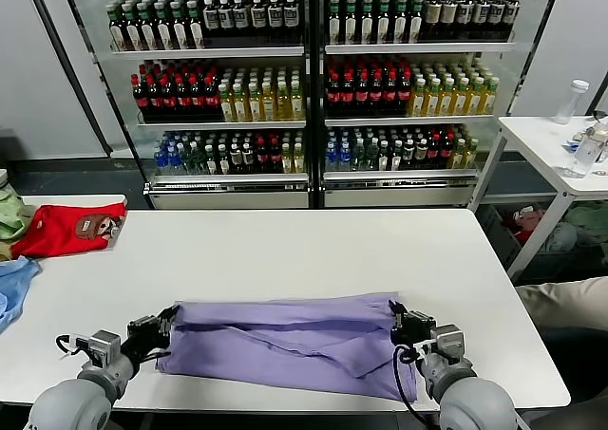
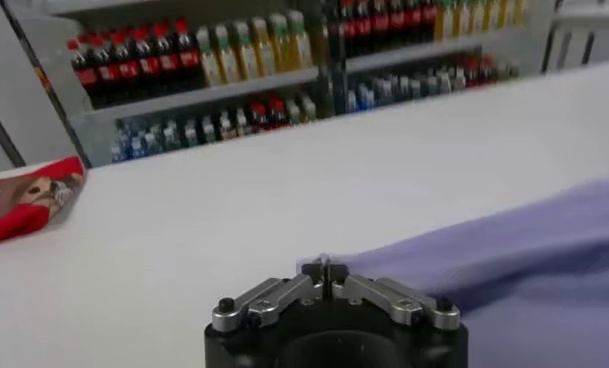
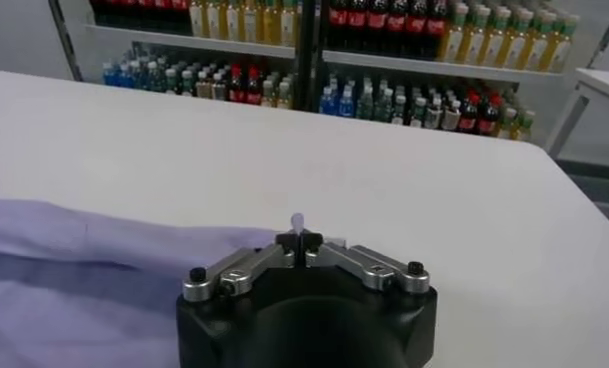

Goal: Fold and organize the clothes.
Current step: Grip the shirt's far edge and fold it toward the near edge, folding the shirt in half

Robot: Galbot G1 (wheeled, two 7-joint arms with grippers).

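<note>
Lying at six o'clock on the desk (image 1: 285,250), the shirt (image 1: 285,340) looks limp, light; left end effector (image 1: 163,328) and right end effector (image 1: 399,324) pinch opposite edges—sensible holds.

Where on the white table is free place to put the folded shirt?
The table is bare between the lavender T-shirt and its far edge, and right of the shirt. The left end is crowded: red garment, light blue cloth.

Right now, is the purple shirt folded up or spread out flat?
Partly folded. The lavender T-shirt lies as a long band with layers doubled over, while the left gripper and right gripper pinch its ends.
</note>
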